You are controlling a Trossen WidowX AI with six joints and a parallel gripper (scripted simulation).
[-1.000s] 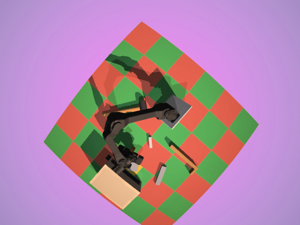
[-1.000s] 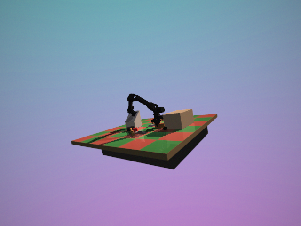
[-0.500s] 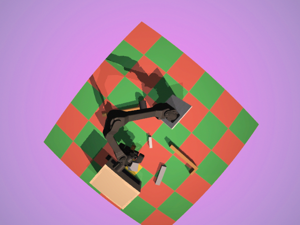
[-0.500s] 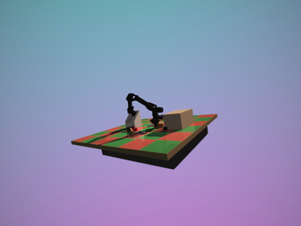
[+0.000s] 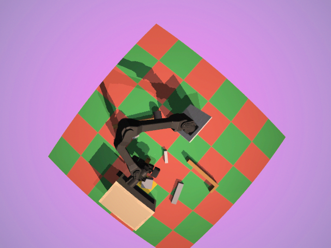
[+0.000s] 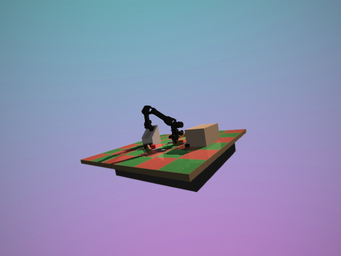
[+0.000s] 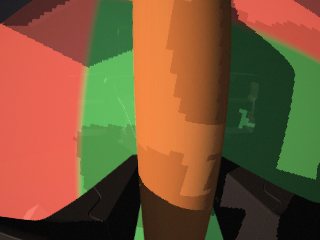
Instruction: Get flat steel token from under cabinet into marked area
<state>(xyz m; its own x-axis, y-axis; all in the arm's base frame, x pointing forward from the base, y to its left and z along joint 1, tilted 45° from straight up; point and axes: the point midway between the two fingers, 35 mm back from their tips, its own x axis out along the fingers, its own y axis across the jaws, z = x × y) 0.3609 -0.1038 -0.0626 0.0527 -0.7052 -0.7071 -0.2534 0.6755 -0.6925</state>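
Observation:
The cabinet is a beige box with a dark front. The yellow marked area lies before it, partly covered by a pale grey, flat-looking piece that may be the token; I cannot tell for sure, nor whether it rests against anything. My gripper is low over the table, beside the marked area on the arm-base side. It is shut on a thick orange handle. The handle's far end is hidden. The marked area is out of the wrist view.
A white block, a grey block and an L-shaped orange stick lie to the right. A black-headed orange tool lies behind the arm. A red block is near the grey base. A black piece is beside the cabinet.

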